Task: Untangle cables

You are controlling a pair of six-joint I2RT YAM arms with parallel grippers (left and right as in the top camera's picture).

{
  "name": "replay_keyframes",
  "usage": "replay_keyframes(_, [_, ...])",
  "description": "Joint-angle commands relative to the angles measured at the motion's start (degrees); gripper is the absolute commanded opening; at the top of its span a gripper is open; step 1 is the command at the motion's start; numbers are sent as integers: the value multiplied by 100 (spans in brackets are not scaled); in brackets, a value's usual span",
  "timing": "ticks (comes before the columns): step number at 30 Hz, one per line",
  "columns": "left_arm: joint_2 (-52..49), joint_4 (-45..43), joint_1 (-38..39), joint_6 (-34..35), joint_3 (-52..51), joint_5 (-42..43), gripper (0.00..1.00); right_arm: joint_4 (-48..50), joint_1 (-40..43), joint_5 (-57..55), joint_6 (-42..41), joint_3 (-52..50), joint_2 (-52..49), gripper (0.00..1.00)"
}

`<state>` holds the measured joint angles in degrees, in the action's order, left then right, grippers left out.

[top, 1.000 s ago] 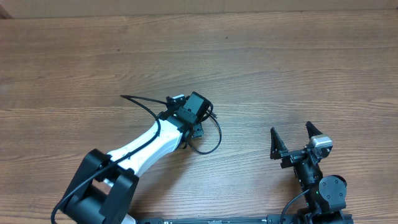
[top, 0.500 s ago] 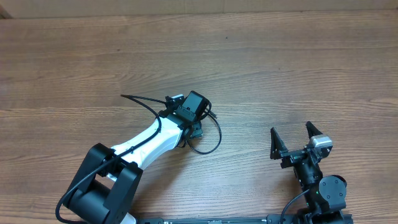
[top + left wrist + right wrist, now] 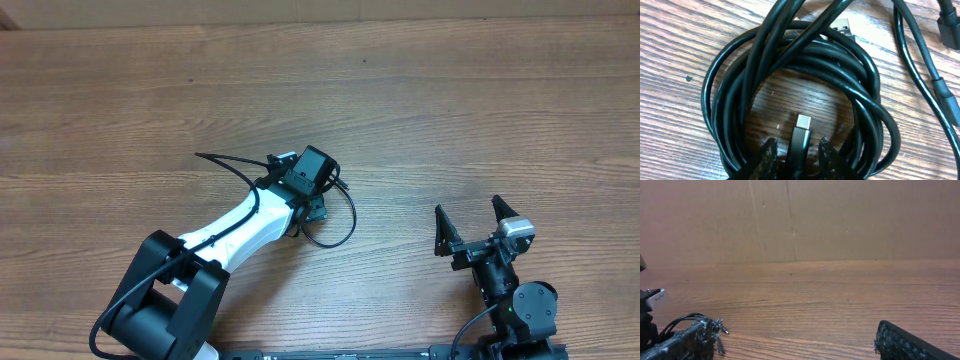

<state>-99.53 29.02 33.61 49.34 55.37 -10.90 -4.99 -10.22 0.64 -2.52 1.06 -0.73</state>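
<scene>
The cables [image 3: 725, 105] are black, one plug tip [image 3: 803, 121] seemingly silver, the table [image 3: 670, 40] brown wood-grain, the left arm [image 3: 245, 225] white.

One wooden counter [image 3: 450, 100] carries two robot arms, the left arm [image 3: 240, 230] and the right arm [image 3: 512, 295]. There are two claws, the left claw [image 3: 797, 150] and the right claw [image 3: 470, 215], each with two fingers. One coil of black cables [image 3: 862, 70] shows; its overlapping strands cannot be counted. At least four plug ends show, among them one slim plug [image 3: 802, 121] and one flat metal plug [image 3: 842, 25].
</scene>
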Motion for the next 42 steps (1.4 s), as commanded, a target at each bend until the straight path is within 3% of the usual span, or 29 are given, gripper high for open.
replay_keyframes(1, [-205, -70, -31, -46, 96, 162, 26, 31, -33, 35, 90, -63, 57, 100])
replay_keyframes(5, [-238, -127, -101, -48, 98, 328, 19, 31, -33, 35, 90, -61, 57, 100])
replay_keyframes(8, [-238, -111, -125, -55, 98, 328, 4, 31, -33, 35, 90, -61, 57, 100])
replay_keyframes(15, [-120, 96, -260, -876, 243, 107, 4, 31, -33, 35, 90, -61, 57, 100])
replay_keyframes(22, [343, 1056, -411, -911, 789, 190, 4, 31, -33, 35, 90, -61, 57, 100])
replay_keyframes(28, [769, 1386, -407, -901, 909, 1167, 4, 31, -33, 35, 90, -61, 57, 100])
replay_keyframes(34, [793, 1600, -376, -313, 872, 2122, 4, 31, -33, 35, 90, -61, 57, 100])
replay_keyframes(42, [793, 1683, -9, 612, 848, 2293, 4, 31, -33, 35, 87, -61, 57, 100])
